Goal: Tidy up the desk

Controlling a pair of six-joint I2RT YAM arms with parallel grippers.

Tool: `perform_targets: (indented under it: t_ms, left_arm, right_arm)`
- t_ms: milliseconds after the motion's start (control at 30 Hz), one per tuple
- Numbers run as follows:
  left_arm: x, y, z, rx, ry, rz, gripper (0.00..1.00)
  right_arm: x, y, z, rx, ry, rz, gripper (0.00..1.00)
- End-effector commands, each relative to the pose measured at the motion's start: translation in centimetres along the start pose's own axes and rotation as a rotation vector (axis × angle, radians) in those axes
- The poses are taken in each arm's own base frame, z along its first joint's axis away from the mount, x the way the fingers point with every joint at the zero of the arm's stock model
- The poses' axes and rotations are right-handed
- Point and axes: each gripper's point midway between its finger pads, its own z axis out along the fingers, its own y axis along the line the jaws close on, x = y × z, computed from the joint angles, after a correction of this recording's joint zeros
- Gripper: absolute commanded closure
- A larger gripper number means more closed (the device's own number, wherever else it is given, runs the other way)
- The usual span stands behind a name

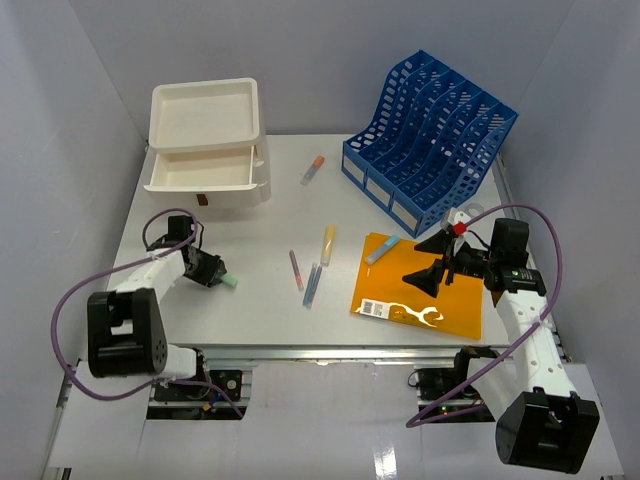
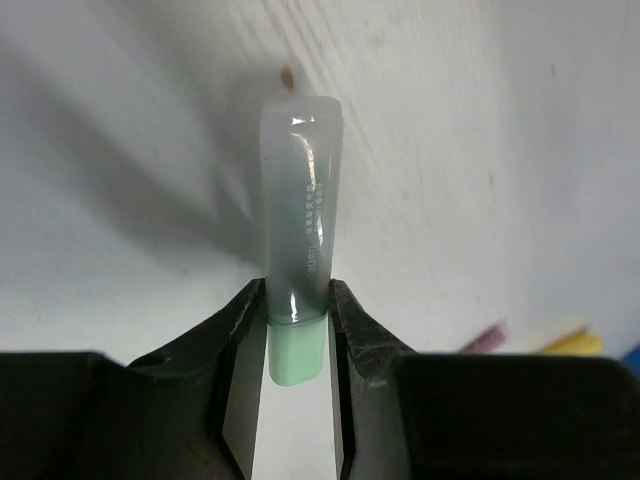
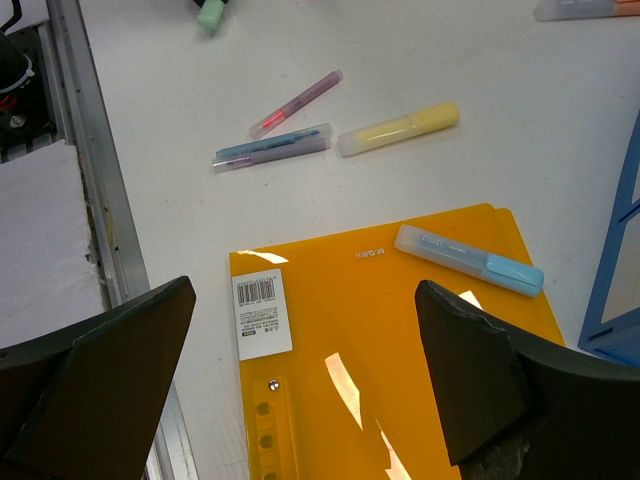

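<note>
1. Green-capped marker (image 2: 300, 200) sits clamped in left gripper (image 2: 298, 310), low over desk (image 1: 260, 210).
2. Right gripper (image 3: 303, 300) hangs wide open, empty, over folder (image 3: 400, 340).
3. Next, likely: carry marker to drawer box (image 1: 205, 172).

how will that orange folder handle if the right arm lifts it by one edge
Probably floppy: the orange folder looks like a thin sheet lying flat, so it may sag. Its glossy glare suggests a slippery surface. The blue marker lying on it would likely roll off once it tilts.
</note>
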Motion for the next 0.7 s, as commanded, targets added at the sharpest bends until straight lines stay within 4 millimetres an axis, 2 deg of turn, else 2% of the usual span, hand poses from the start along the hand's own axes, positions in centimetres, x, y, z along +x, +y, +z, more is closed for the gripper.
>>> perform_targets:
  t_ms: [0, 100, 200, 300, 500, 600, 633, 667]
  left_arm:
    - [1.1, -3.1, -7.0, 0.259, 0.005, 0.058, 1.00]
    - [0.8, -5.7, -12.4, 0.436, -0.043, 0.067, 1.00]
    - [-0.6, -8.6, -18.0, 0.577, -0.119, 0.055, 1.00]
    - [-2.4, -11.6, -21.2, 0.651, -0.163, 0.026, 1.00]
    - [-6.6, -18.0, -23.8, 0.734, -0.214, -0.076, 1.00]
    - [-8.3, -20.2, -21.9, 0.699, -0.206, -0.122, 1.00]
    - [-8.8, -20.9, -22.1, 0.705, -0.205, -0.139, 1.00]
    - [-9.0, -21.3, -21.5, 0.693, -0.195, -0.151, 0.97]
  right_arm:
    - [-0.5, 0.2, 0.0, -0.014, -0.019, -0.016, 0.02]
    - [-0.4, 0.2, 0.0, -0.017, -0.019, -0.012, 0.02]
    - [-0.4, 0.3, 0.0, -0.020, -0.020, -0.007, 0.02]
    - [-0.3, 0.2, 0.1, -0.022, -0.019, -0.002, 0.02]
    - [-0.1, 0.1, 0.0, -0.005, -0.009, -0.008, 0.02]
    - [-0.2, 0.0, -0.1, 0.000, -0.009, -0.019, 0.02]
    - [-0.1, 0.0, -0.1, 0.002, -0.008, -0.018, 0.02]
    - [-0.1, 0.0, -0.1, 0.002, -0.007, -0.017, 0.02]
